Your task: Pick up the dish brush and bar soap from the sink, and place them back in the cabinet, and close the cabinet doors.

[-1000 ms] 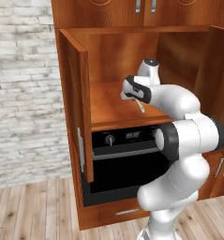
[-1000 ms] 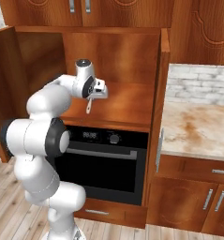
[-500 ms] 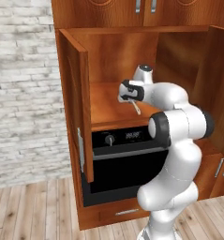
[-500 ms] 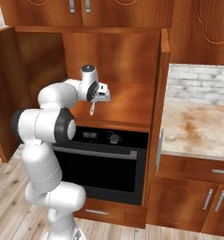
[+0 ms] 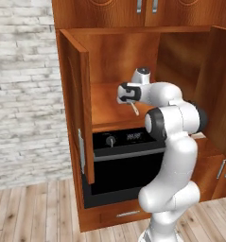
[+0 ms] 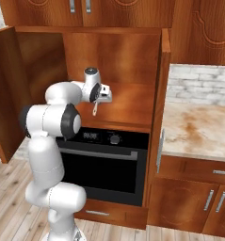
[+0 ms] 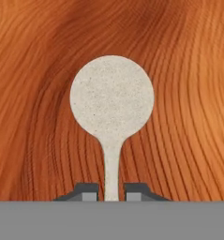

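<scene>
Hand [image 7: 111, 193] clamped on the dish brush [image 7: 112, 101] handle, its round pale head seen full-face against wood grain. The base views show instead the brush [image 5: 134, 108] hanging above the cabinet [image 5: 109, 108] shelf, between open cabinet doors [image 5: 79, 108], over the oven [image 6: 107, 160].

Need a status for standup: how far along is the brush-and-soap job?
Done: the brush is out of the sink. In hand: the hand is shut on its handle, over the cabinet shelf. Left: set it down, bring the soap, shut both doors, which stand open.

Glossy white arm [image 5: 173, 142], dark joints
</scene>
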Available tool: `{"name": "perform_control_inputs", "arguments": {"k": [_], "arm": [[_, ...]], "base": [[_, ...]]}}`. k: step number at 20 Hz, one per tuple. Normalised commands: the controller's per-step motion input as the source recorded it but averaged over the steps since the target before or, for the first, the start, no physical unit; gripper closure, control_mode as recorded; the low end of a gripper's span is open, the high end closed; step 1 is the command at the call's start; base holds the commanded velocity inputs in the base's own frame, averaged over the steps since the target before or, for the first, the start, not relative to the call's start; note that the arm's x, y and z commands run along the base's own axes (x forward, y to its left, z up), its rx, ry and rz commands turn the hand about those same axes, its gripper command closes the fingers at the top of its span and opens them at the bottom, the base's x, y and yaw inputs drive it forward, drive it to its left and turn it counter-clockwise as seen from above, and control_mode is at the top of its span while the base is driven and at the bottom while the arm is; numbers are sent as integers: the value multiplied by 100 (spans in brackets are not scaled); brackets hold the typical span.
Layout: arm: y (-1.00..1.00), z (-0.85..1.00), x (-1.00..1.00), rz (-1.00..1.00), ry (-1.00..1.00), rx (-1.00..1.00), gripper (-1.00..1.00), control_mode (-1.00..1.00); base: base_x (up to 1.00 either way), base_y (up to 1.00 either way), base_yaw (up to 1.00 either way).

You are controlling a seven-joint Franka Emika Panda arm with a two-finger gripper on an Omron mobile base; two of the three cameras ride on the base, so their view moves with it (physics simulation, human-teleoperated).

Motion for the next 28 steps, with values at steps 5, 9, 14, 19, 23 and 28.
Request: {"name": "perform_control_inputs", "arguments": {"k": [5, 9, 14, 19, 23, 28], "arm": [[1, -22, 41, 0, 0, 0, 100, -100], [0, -24, 42, 0, 0, 0, 100, -100], [0, -21, 43, 0, 0, 0, 100, -100], [0, -18, 41, 0, 0, 0, 100, -100], [0, -8, 29, 0, 1, 0, 100, -100], [0, 0, 4, 0, 2, 0, -100, -100]], "base": [[0, 0, 0], [0, 0, 0], [0, 0, 0], [0, 0, 0], [0, 0, 0], [0, 0, 0]]}}
